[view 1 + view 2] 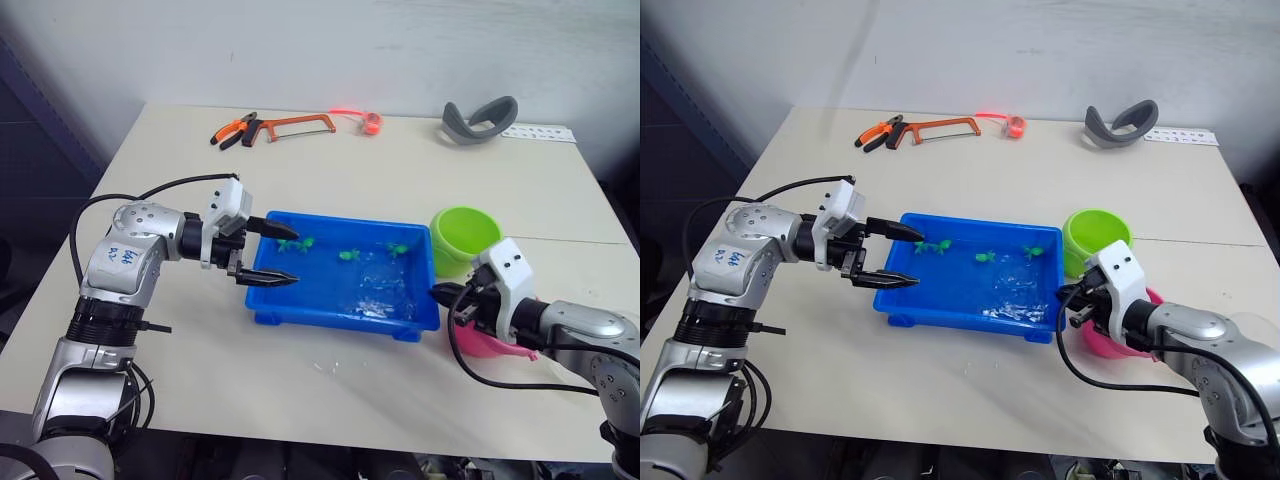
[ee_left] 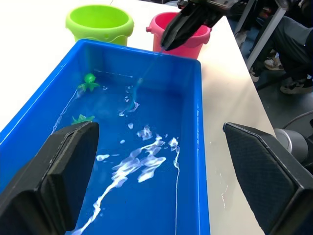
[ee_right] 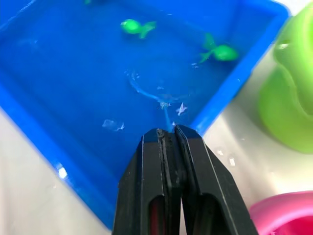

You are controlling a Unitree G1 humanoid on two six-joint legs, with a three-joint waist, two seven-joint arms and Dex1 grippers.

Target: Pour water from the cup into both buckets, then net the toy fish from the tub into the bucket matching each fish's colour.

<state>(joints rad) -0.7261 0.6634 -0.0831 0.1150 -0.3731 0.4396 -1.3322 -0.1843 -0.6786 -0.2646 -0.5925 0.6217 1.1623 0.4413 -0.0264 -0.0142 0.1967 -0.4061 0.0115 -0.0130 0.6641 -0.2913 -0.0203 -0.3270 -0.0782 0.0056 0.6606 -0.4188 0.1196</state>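
**Right pincer grips the net at the tub's edge**

On the desk, the blue tub holds water and a few green toy fish near its 12 o'clock side. The left pincer hovers over the tub's 9 o'clock end, its fingers spread wide and empty. The right pincer sits at the tub's 3 o'clock rim with fingers pressed together on the net, whose thin handle slants down into the water. The green bucket stands at the tub's 2 o'clock corner; the pink bucket is just beside it, under the right pincer.
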